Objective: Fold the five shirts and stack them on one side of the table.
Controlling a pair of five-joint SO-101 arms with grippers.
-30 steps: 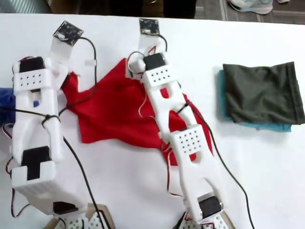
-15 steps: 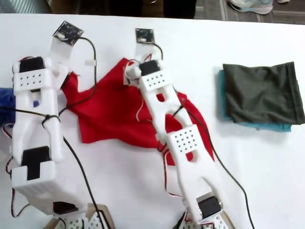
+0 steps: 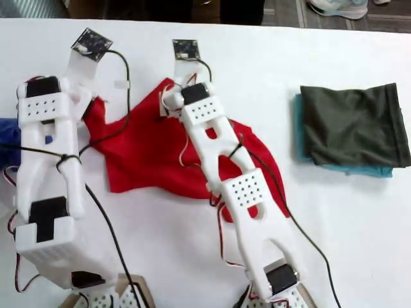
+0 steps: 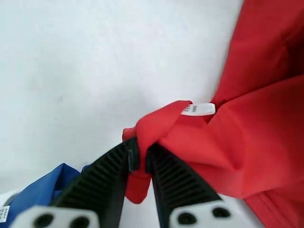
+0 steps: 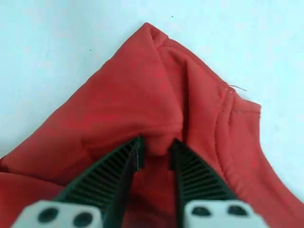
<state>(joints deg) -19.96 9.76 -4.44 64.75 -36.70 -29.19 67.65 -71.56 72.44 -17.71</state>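
Note:
A red shirt (image 3: 154,147) lies crumpled across the middle of the white table, between the two arms. My left gripper (image 4: 140,159) is shut on a fold of the red shirt (image 4: 247,133) near its white label (image 4: 198,109), at the shirt's left corner. My right gripper (image 5: 156,152) is shut on a pinch of the red shirt (image 5: 142,95) at its far peak. In the high view the left arm (image 3: 48,128) stands at the left and the right arm (image 3: 225,167) reaches diagonally over the shirt.
A dark folded shirt (image 3: 353,125) rests on a teal folded one (image 3: 347,169) at the table's right side. A blue shirt (image 3: 8,135) peeks out at the left edge, also the blue shirt (image 4: 38,190) beside my left gripper. Bare table (image 3: 359,231) lies at front right.
My right arm has swung left, the shirt's far peak staying where it was. The left arm has stayed still.

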